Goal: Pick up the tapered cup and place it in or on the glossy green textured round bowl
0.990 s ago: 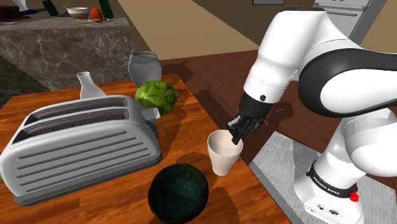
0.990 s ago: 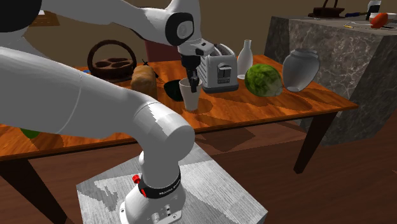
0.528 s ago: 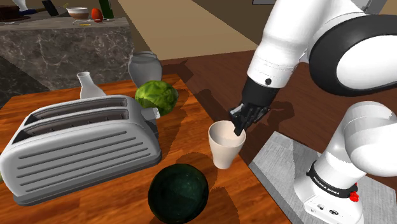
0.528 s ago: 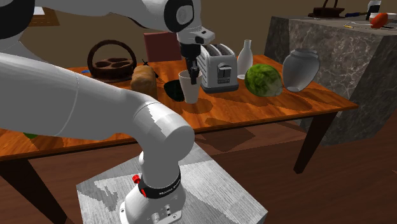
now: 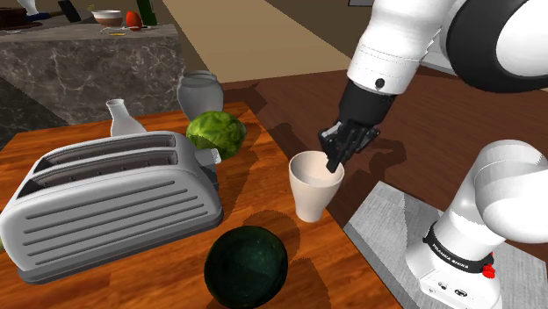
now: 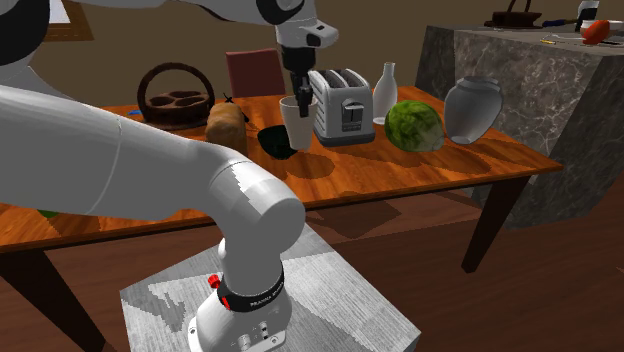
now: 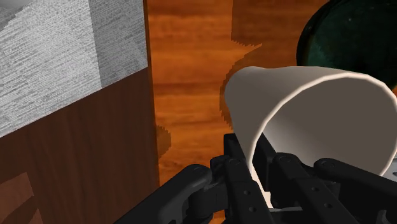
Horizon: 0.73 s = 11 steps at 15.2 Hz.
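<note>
Cup: the plain off-white tapered cup has a wide mouth and a narrow foot, and there's nothing in it that we can see.
Where it is: it's hanging from the hand, roughly upright. Going by the shadow sitting apart from it on the brown wooden surface, we'd say it's lifted clear. It's near the surface's edge by the stand, with the ribbed grey toaster on the shoulder view's left.
Handling: our guess is it's light and stiff with a thin wall, and probably a bit slick. It could swing or slip if it gets jerked around.
Grip spot: the rim is the place to hold it, with one finger inside and one outside. The taper makes a pinch around the body iffy.
Hand: it's clamped on the cup's wall at the lip, which the wrist view shows nicely.
Arm pose: the forearm comes down from the shoulder view's upper right. The wrist is bent and the fingers point down at a slant toward the cup.
Bowl: the glossy dark green round bowl is just beside the cup and lower, and it's empty as far as we can tell. The carry should be short.
</note>
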{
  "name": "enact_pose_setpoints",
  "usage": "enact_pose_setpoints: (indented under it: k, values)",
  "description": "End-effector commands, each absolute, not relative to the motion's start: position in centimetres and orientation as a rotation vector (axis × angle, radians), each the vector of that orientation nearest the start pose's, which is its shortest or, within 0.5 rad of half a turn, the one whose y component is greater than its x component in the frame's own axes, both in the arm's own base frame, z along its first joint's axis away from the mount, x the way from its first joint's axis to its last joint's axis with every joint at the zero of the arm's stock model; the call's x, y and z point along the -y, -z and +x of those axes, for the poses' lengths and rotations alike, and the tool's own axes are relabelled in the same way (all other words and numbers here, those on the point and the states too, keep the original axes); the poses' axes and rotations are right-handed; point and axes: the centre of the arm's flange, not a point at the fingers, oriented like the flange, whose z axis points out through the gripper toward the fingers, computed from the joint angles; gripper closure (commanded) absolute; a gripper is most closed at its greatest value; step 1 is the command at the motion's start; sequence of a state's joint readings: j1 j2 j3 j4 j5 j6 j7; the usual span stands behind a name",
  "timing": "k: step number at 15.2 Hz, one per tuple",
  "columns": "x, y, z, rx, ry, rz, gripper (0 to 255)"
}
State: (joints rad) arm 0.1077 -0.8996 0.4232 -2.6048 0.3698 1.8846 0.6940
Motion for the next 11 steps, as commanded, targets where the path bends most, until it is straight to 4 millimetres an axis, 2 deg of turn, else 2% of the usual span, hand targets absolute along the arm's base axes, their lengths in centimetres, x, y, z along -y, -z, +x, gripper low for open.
enact_pose_setpoints:
  k: [1, 9, 11]
  values:
    - [-19.7, -51.7, 25.6, -0.574, 0.164, -2.981, 255]
    - [-19.7, -55.6, 25.6, -0.574, 0.164, -2.981, 255]
    - [-22.1, -56.5, 26.0, -0.574, 0.164, -2.981, 255]
